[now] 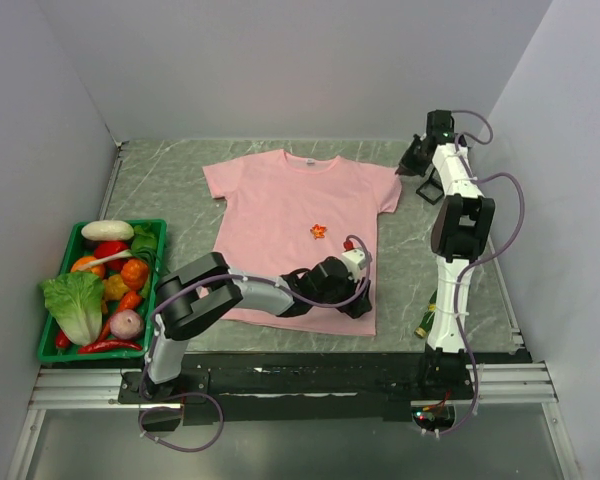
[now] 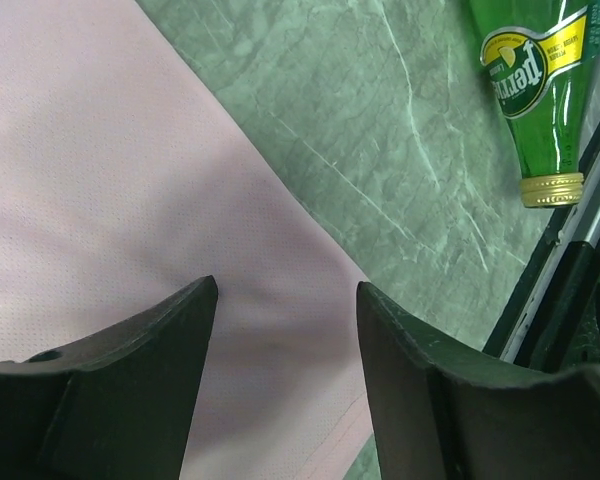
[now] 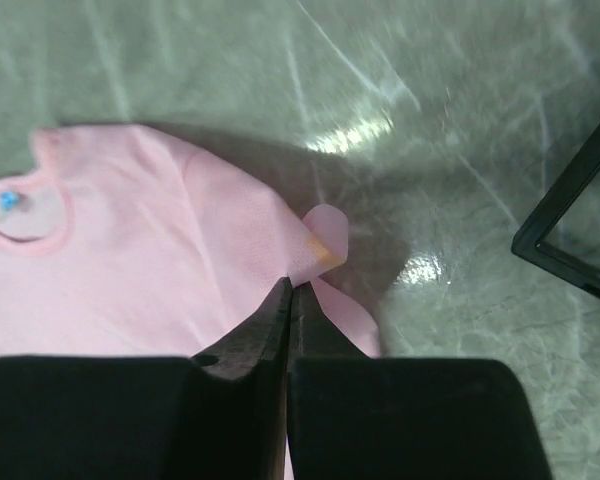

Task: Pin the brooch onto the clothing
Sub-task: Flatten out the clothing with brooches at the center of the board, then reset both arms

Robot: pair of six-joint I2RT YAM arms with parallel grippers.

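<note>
The left tool (image 2: 285, 295) is open: its two dark fingers stand apart with only pink fabric showing below the gap, and nothing is held between them. It hangs low over the near right corner of the T-shirt (image 1: 280, 220), whose hem runs just under and ahead of the tips. Whether the tips touch the cloth cannot be told. Ahead and to the right of this tool the bare counter (image 1: 160, 190) shows, and farther out the same way lies a green glass bottle (image 2: 535, 90) on its side with a gold cap.

The right tool (image 3: 289, 288) is closed, fingers pressed together into one thin line. The tips meet right at the edge of the shirt's right sleeve (image 3: 325, 240), where a small flap of fabric stands turned up just beyond them (whether any cloth is caught between the fingers cannot be told). To the left of this tool the shirt spreads flat toward its neckline; off to its right lies the corner of a black frame (image 3: 570, 225) on the counter.

The brooch (image 1: 319, 232), a tiny orange-red shape, sits on the chest of the T-shirt. It is clear of both tools: a short way beyond the left tool, toward the far side of the counter, and well apart from the right tool, to its left. Whether it is fastened or only resting cannot be told.

Far to the left of the left tool, at the counter's edge, stands a green basket (image 1: 48, 345) of vegetables.
</note>
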